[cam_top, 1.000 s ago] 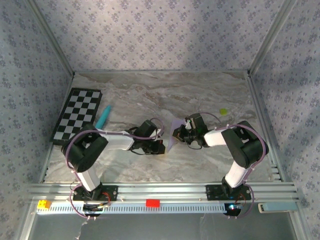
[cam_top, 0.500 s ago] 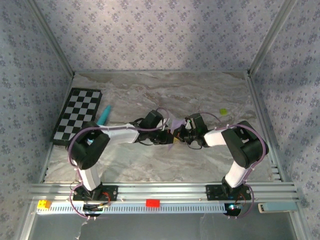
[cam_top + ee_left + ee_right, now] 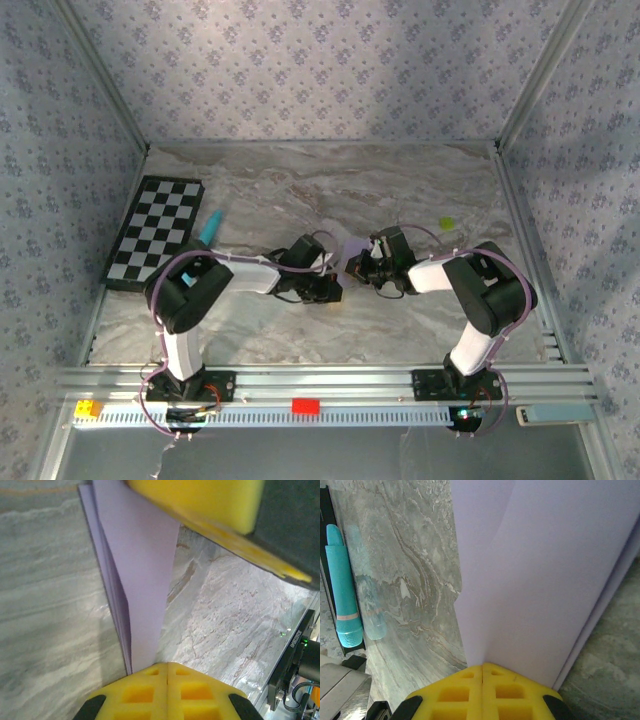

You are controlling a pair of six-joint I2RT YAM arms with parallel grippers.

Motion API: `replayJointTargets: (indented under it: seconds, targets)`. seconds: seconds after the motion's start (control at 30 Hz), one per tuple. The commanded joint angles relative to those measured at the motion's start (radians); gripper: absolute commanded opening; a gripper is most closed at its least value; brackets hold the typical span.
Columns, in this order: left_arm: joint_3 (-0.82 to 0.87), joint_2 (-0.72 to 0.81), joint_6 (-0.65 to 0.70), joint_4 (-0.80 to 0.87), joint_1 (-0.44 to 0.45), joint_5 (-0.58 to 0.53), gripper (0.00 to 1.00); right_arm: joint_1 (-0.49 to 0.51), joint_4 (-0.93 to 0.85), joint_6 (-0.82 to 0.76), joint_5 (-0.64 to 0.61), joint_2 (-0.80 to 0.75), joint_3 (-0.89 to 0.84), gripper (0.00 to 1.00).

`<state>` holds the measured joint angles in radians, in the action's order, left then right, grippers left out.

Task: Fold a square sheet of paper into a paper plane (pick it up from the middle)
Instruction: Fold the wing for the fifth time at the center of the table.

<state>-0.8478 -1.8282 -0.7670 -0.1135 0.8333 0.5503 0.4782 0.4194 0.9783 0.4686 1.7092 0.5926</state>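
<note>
Sheet of paper (image 3: 351, 249): here it is, pale lilac, already folded into layers, mid-worktop (image 3: 400, 190) between the 2 arms. I cannot tell whether its lower edge touches the marble.
Left tool (image 3: 167, 669): yellow pads pressed together, sliding along one edge of the folded sheet.
Right tool (image 3: 482, 669): on the other side, pads together with the lilac layers running straight into the nip.
How it handles: my guess is featherweight and floppy. It will sag, twist or tear if the 2 tools pull apart, and smooth paper can slip out of foam pads.
Where to hold: I'd grip close to the crease, where the layers stiffen each other, not on a loose corner.
Bystanders: teal pen (image 3: 342, 585) and checkered board (image 3: 155, 230) lie well apart, off to the left.
</note>
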Motion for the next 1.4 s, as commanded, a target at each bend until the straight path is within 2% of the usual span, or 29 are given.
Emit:
replayJointTargets:
  seconds: [0.0, 0.17, 0.47, 0.93, 1.13, 1.37]
  targets:
    - [0.075, 0.027, 0.018, 0.103, 0.011, -0.021, 0.03, -0.017, -0.122, -0.031, -0.085, 0.036, -0.030, 0.04]
    - [0.105, 0.084, 0.019, 0.111, 0.012, -0.036, 0.03, -0.018, -0.126, -0.034, -0.083, 0.031, -0.027, 0.04]
    - [0.045, 0.167, 0.018, 0.095, 0.008, -0.065, 0.03, -0.017, -0.125, -0.029, -0.082, 0.026, -0.024, 0.04]
    - [-0.156, 0.011, 0.004, 0.063, -0.020, -0.072, 0.03, -0.009, -0.110, -0.021, -0.076, 0.042, -0.021, 0.05]
    - [-0.160, -0.048, 0.012, 0.071, -0.024, -0.073, 0.03, -0.010, -0.111, -0.024, -0.073, 0.043, -0.021, 0.05]
    - [-0.081, -0.060, -0.007, 0.074, -0.024, -0.097, 0.00, -0.011, -0.117, -0.026, -0.068, 0.037, -0.013, 0.05]
